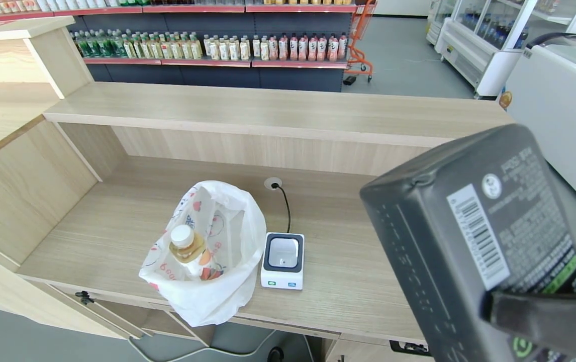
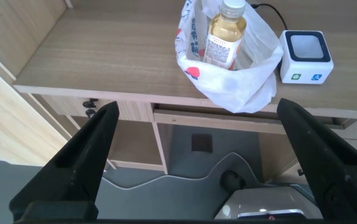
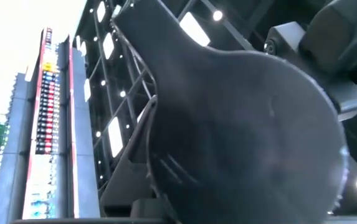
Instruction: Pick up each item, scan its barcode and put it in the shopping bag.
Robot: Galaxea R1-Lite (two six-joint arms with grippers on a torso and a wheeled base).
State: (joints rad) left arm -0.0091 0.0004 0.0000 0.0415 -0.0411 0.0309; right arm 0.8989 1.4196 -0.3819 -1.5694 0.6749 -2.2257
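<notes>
One bottle point(image 1: 186, 245) already sits in the shopping bag point(image 1: 227, 221) beside the scanner point(image 1: 283, 259). My right end effector point(image 1: 529, 309) grasps a dark pack point(image 1: 469, 236) held high, well apart from both, so I judge scanning and bagging are still to do. My left end effector point(image 2: 197, 162) hangs released.

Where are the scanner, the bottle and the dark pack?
scanner point(image 1: 283, 253): head view, on its glass window.
bottle point(image 1: 187, 247): head view, on its shoulder below the cap.
pack point(image 1: 478, 236): head view, on its barcode label.

A dark grey barcoded package point(image 1: 469, 241) filled the lower right; a white plastic bag point(image 1: 207, 304) stood beside a white scanner box point(image 1: 283, 260).
</notes>
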